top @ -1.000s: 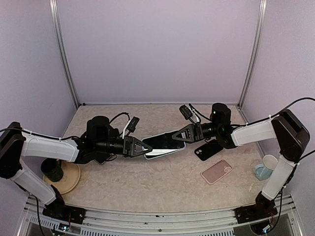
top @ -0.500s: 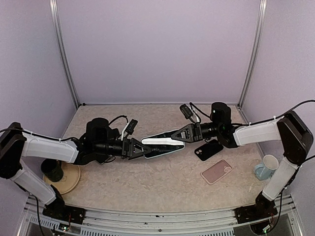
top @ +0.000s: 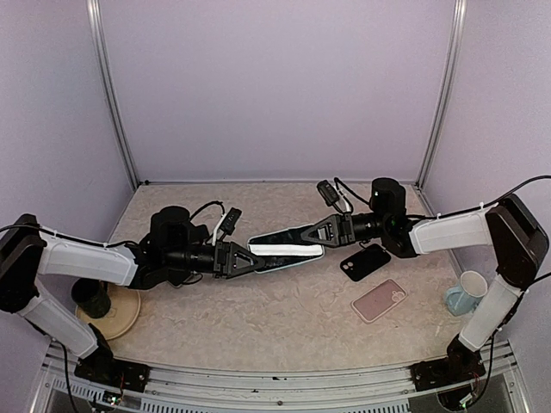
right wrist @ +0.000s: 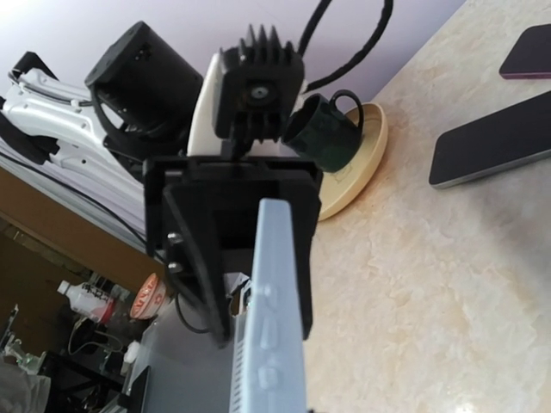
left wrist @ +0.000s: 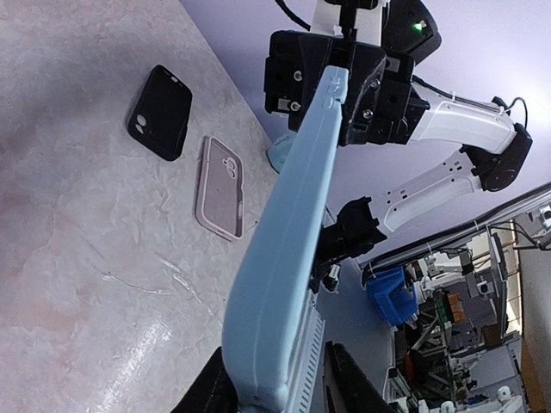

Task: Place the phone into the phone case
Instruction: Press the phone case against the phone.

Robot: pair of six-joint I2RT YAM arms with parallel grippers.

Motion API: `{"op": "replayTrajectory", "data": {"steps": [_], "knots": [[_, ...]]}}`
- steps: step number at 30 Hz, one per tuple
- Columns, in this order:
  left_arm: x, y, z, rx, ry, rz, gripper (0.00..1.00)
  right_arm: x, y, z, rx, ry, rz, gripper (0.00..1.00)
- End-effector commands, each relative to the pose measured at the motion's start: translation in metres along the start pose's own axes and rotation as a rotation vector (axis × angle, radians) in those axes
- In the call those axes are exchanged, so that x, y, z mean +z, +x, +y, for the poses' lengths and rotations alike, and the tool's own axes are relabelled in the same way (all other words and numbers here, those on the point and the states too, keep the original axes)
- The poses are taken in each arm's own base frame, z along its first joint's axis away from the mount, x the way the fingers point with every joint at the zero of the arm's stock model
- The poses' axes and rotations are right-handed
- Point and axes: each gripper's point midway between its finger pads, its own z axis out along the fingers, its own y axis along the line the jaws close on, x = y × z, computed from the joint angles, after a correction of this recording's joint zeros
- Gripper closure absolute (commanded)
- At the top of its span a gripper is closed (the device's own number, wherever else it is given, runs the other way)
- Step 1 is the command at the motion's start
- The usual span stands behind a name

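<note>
The light blue phone case (top: pixel 284 250) hangs on edge above the middle of the table (top: pixel 284 340). I cannot tell whether the phone sits inside it. The right gripper (top: pixel 306 234) clamps its right end. The left gripper (top: pixel 251 258) flanks its left end, and I cannot tell if it is gripping. A black case (top: pixel 365 261) and a pink case (top: pixel 379 300) lie to the right.
</note>
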Motion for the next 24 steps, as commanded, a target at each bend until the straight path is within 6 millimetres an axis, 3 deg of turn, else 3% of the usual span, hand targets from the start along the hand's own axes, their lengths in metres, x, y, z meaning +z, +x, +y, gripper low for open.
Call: {"op": "replayTrajectory", "data": {"steps": [1,8,13,14,16,18,24], "knots": [[0.003,-0.006,-0.010,0.025,0.043,-0.011,0.70,-0.003,-0.016,0.008,-0.089,0.011,-0.038,1.00],[0.003,-0.009,-0.002,0.004,0.009,-0.025,1.00,-0.004,-0.018,-0.001,-0.110,0.082,-0.043,1.00],[0.002,-0.012,0.001,0.007,-0.013,-0.034,1.00,-0.006,-0.019,-0.004,-0.125,0.120,-0.047,1.00],[0.002,-0.013,0.001,0.009,-0.014,-0.032,0.98,-0.006,-0.020,-0.003,-0.128,0.121,-0.047,1.00],[0.002,-0.013,0.001,0.010,-0.019,-0.034,0.77,-0.006,-0.019,-0.003,-0.122,0.118,-0.040,1.00],[0.001,-0.014,0.000,0.014,-0.012,-0.033,0.68,-0.005,-0.018,-0.003,-0.119,0.116,-0.035,1.00],[-0.008,-0.020,-0.006,0.031,0.008,-0.059,0.54,-0.004,-0.014,-0.004,-0.105,0.099,-0.026,1.00]]}}
